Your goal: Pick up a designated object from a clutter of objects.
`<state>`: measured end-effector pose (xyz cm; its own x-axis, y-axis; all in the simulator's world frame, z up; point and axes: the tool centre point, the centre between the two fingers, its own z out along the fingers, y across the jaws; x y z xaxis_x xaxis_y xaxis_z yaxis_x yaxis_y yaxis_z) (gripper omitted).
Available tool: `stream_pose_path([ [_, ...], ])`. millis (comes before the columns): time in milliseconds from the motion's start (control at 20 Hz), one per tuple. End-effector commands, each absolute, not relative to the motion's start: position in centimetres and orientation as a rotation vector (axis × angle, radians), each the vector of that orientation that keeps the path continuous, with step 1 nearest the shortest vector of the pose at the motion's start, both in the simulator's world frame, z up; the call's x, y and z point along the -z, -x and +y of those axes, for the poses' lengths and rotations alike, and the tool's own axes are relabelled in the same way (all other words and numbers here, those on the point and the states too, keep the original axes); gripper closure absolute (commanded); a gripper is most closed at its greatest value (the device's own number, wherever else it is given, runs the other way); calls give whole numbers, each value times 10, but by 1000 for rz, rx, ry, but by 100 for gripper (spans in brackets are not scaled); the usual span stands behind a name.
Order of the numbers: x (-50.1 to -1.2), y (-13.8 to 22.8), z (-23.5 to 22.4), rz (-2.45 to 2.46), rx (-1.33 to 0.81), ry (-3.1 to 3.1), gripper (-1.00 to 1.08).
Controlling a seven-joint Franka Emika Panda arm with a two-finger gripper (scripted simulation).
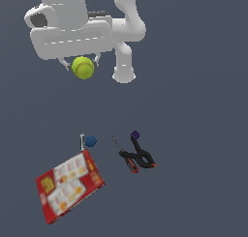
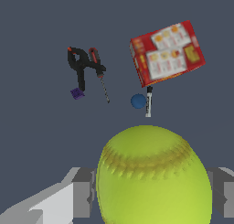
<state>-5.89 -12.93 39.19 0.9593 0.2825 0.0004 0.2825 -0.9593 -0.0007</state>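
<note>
Overhead, the yellow-green ball [image 1: 83,67] is clamped between the fingers of the gripper [image 1: 81,63] and is held well above the surface. Below, the red box [image 1: 70,185] is seen lying flat, with the small blue ball [image 1: 90,141] just beside one corner. The black clamp [image 1: 138,157] is set apart, the purple cube [image 1: 135,134] at its handle end.

**Layout on the floor**

Box [image 1: 70,186] sits toward the exterior view's left, small ball [image 1: 90,141] just beyond its far corner. Clamp [image 1: 138,158] lies to their right, cube [image 1: 135,134] at its far end, possibly touching.
</note>
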Motion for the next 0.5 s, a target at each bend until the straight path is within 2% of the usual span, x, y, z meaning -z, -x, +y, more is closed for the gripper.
stream_pose_path([
  [0,-407,62,-132,-449,0,3109,108],
  [450,-429,65,-136,-449,0,3109,108],
])
